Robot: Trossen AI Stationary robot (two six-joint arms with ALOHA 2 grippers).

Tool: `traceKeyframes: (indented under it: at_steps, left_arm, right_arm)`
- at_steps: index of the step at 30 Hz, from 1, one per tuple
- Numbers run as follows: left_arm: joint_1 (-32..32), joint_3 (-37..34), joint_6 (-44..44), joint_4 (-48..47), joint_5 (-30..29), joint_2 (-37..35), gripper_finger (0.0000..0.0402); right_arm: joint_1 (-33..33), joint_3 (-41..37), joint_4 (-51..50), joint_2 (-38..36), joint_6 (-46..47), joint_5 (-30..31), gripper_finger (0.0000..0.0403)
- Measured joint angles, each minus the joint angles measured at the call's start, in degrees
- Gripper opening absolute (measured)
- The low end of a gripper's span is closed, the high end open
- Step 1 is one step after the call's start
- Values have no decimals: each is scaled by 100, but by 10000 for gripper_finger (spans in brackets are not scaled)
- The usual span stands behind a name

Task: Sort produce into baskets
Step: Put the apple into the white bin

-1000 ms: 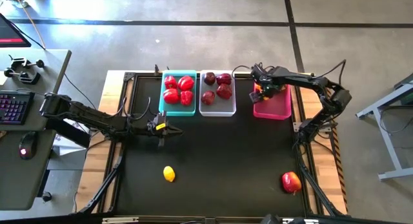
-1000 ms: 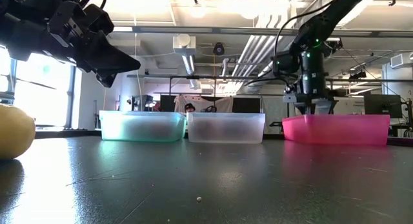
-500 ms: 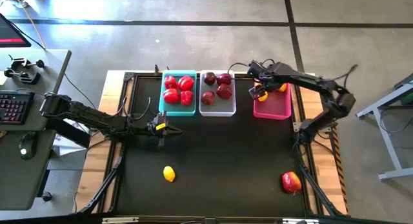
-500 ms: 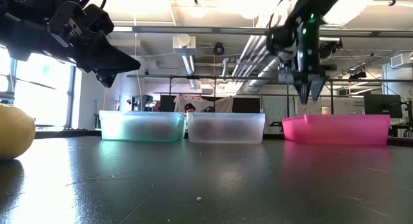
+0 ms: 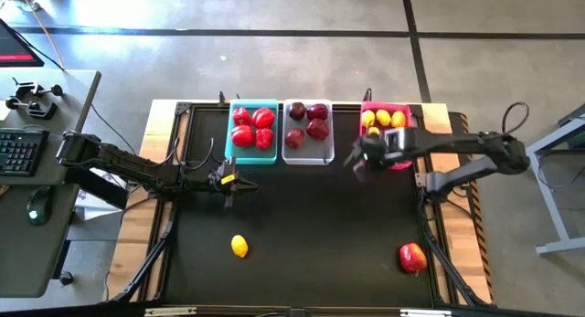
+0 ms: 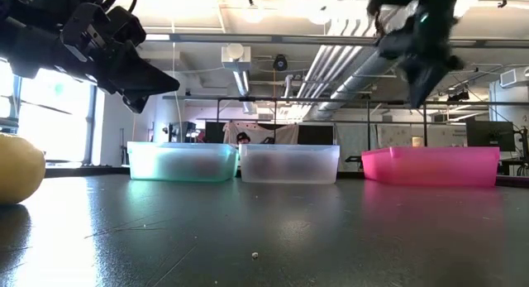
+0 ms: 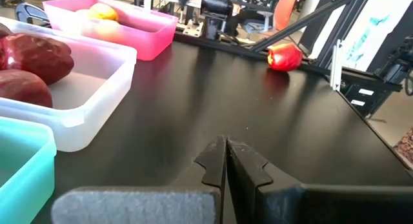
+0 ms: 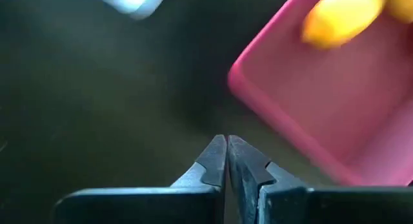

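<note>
Red peppers filled the teal bin, maroon fruits lay in the white bin, and lemons sat in the pink bin, all along the far edge. One lemon and one red fruit lay loose near the front. The right gripper hung shut and empty beside the pink bin. The left gripper hovered shut and empty near the teal bin.

Teal basket, white basket, pink basket, black table
</note>
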Motion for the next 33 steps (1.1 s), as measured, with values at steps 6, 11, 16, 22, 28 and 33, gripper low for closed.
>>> traceKeyframes:
  at_steps: [6, 11, 16, 22, 28, 33]
  left_arm:
    - [2, 1, 42, -8, 0, 0, 0]
    - [2, 0, 48, -8, 0, 0, 0]
    - [2, 0, 48, -15, 0, 0, 0]
    - [2, 0, 48, -23, 0, 0, 0]
    - [2, 0, 46, -24, 0, 0, 0]
    - [0, 0, 7, -26, 2, 2, 0]
  right_arm:
    - [1734, 0, -624, -160, 2059, -1132, 7]
    - [3113, -3, -601, -116, 3986, -2148, 6]
    - [4066, -3, -396, 38, 5289, -2672, 51]
    - [4576, -5, -249, 469, 6155, -3505, 180]
    - [4707, -5, -32, 986, 6374, -4085, 308]
    - [4729, -5, -217, 1361, 6101, -4281, 351]
